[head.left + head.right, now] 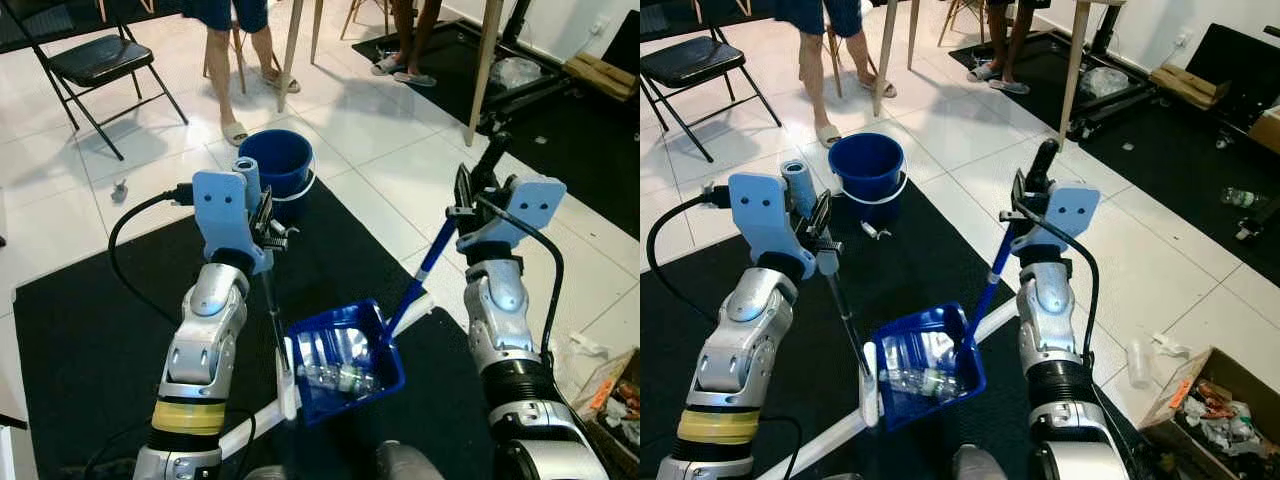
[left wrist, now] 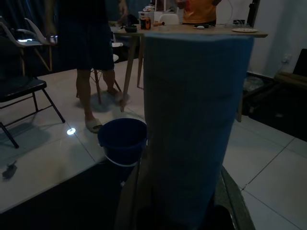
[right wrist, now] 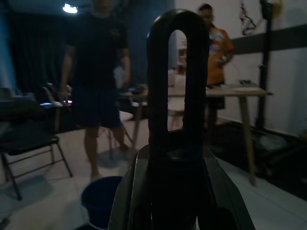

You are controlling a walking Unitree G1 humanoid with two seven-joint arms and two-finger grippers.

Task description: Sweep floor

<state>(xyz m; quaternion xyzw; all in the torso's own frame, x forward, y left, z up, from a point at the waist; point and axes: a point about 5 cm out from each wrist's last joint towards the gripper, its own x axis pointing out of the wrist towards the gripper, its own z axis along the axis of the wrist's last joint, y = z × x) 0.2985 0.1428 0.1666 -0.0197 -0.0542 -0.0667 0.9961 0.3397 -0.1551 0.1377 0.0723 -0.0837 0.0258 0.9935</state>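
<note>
Over the black mat (image 1: 90, 340), clamped in the left gripper (image 1: 262, 222): the grey-topped broom handle (image 1: 246, 172), running down to the white broom head (image 1: 286, 380). Clamped in the right gripper (image 1: 466, 196): the dustpan handle (image 1: 432, 255), with the blue dustpan (image 1: 345, 362) low between both arms, loaded with clear bottles. On the mat's far corner, a blue bucket (image 1: 278, 165); beyond it, a person's sandalled foot (image 1: 234, 132) and a folding chair (image 1: 95, 62).

White tile floor (image 1: 380, 150), black mat (image 1: 90, 330), blue bucket (image 1: 277, 165), folding chair (image 1: 95, 62), cardboard box (image 1: 1215, 410)
</note>
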